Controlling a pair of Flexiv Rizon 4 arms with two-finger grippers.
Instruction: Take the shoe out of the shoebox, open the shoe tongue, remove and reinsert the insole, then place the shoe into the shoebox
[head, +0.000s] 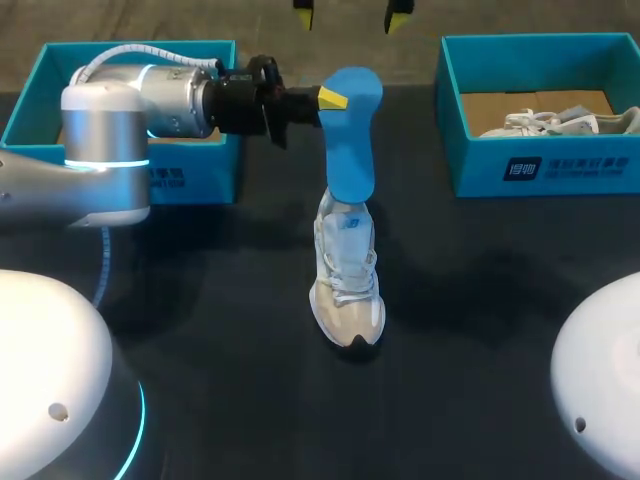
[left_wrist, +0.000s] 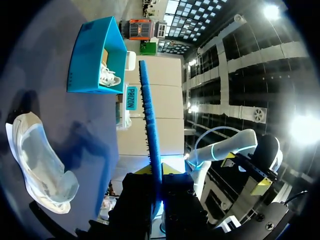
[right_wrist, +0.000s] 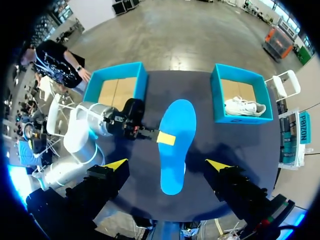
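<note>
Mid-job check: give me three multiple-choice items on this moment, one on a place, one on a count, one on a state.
1. Where is the unboxed white lace-up sneaker?
A: upright on the black table, below the blue foam insole
B: on a box rim
C: on its side at the table's near edge

2. How many teal cardboard shoeboxes are on the table?
A: one
B: two
C: three

3. The left gripper is:
A: open, empty
B: shut on a lace
C: shut on the insole

Answers:
1 A, the head view shows it standing under the insole.
2 B, one sits at each far side.
3 C, the left wrist view shows the insole edge-on between both fingers.
</note>
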